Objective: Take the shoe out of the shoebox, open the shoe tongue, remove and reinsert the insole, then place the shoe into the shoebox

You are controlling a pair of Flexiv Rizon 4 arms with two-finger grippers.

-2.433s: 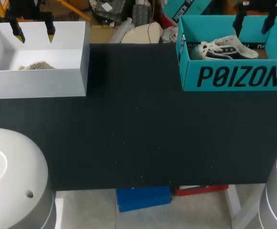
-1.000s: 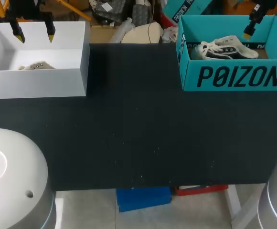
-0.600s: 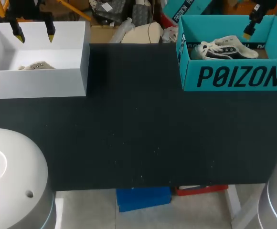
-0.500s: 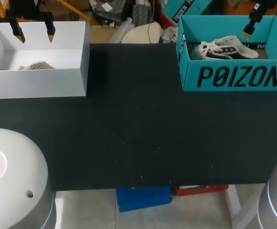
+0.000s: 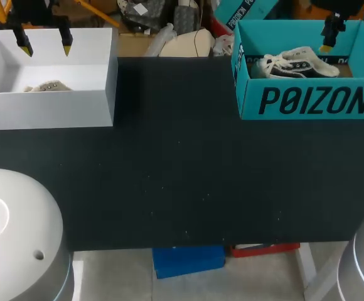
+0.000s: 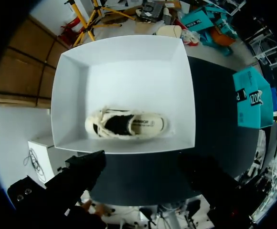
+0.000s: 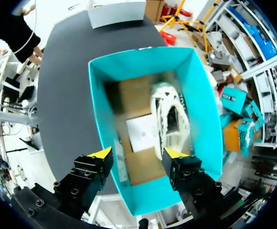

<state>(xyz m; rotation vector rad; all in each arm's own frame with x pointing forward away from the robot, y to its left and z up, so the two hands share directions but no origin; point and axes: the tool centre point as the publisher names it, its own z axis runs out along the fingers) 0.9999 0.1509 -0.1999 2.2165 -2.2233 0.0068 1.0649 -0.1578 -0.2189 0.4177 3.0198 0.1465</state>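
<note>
Nothing of the task looks done yet, so every step is left. The shoe [image 5: 295, 64] lies inside the teal box [image 5: 307, 100] at the far right of the table [image 5: 182, 175], close along one long wall, laces up, with a white paper slip beside it on the cardboard floor. The right tool [image 7: 139, 153] hangs above that box over its near end, fingers spread wide and holding nothing; the shoe is ahead of it, not between its fingers. At the far left a white box [image 5: 50, 110] holds another shoe [image 6: 129, 125], lying along the box's length with its opening facing up. The left tool [image 5: 44, 47] hovers over that box, also open and empty, well above the shoe. Which shoe the task means I cannot tell for sure, as each arm is over a box of its own. Judging from this, the step in hand is the first one, the lift out of the box. After it come setting the shoe on the bare middle of the table, pulling the tongue open, taking the insole out and putting it back, and returning the shoe to its box.
</note>
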